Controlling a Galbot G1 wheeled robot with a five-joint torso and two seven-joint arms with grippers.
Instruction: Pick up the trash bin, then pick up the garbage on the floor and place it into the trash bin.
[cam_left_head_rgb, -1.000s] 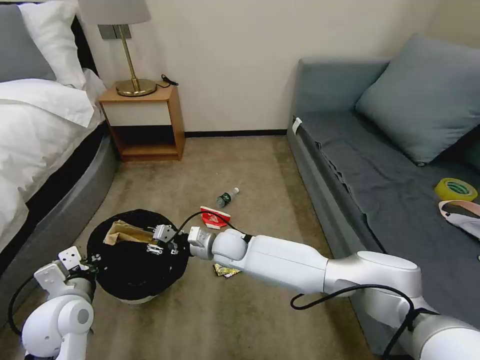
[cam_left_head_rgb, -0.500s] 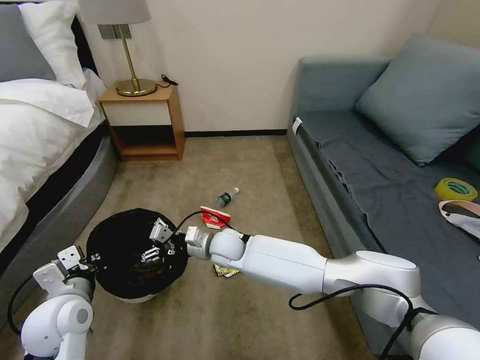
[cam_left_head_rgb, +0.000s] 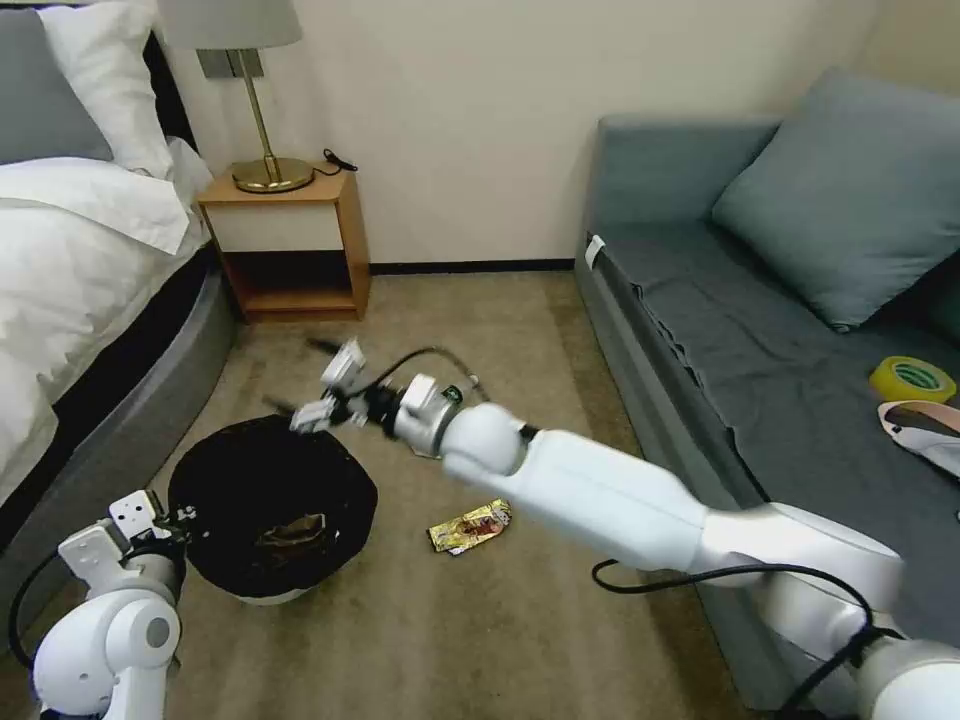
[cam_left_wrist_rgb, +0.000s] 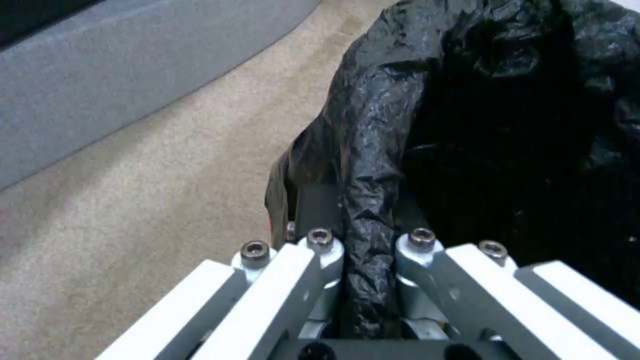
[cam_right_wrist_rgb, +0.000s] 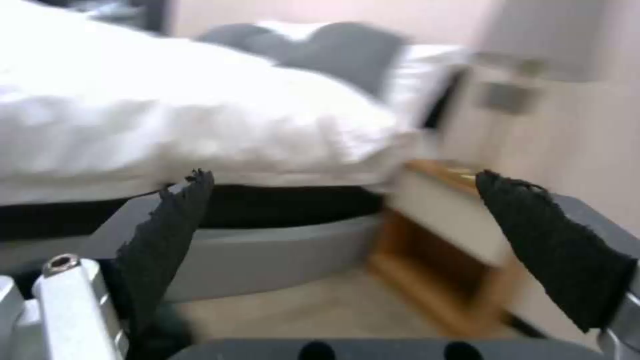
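The trash bin (cam_left_head_rgb: 205, 520), white with a black bag over its rim, sits low at the left, and a brown crumpled wrapper (cam_left_head_rgb: 295, 530) lies in its bottom. My left gripper (cam_left_head_rgb: 180, 520) is shut on the bin's near-left rim. In the left wrist view the left gripper (cam_left_wrist_rgb: 367, 240) pinches a fold of the black bag (cam_left_wrist_rgb: 467, 100). My right gripper (cam_left_head_rgb: 295, 378) hovers open above the bin's far rim, and in the right wrist view nothing lies between the right gripper's (cam_right_wrist_rgb: 360, 225) black pads (cam_right_wrist_rgb: 167, 235). A gold snack wrapper (cam_left_head_rgb: 470, 525) lies on the carpet right of the bin. A small bottle (cam_left_head_rgb: 471, 381) peeks from behind the right wrist.
The bed (cam_left_head_rgb: 80, 280) borders the left side and a wooden nightstand (cam_left_head_rgb: 290, 240) with a lamp stands at the back wall. A grey sofa (cam_left_head_rgb: 760, 340) runs along the right, with a yellow tape roll (cam_left_head_rgb: 910, 378) on its seat. Open carpet lies between them.
The right gripper let go of the brown wrapper over the bin, opened, then rose and swung back toward the far rim. The wrapper now rests inside the bin.
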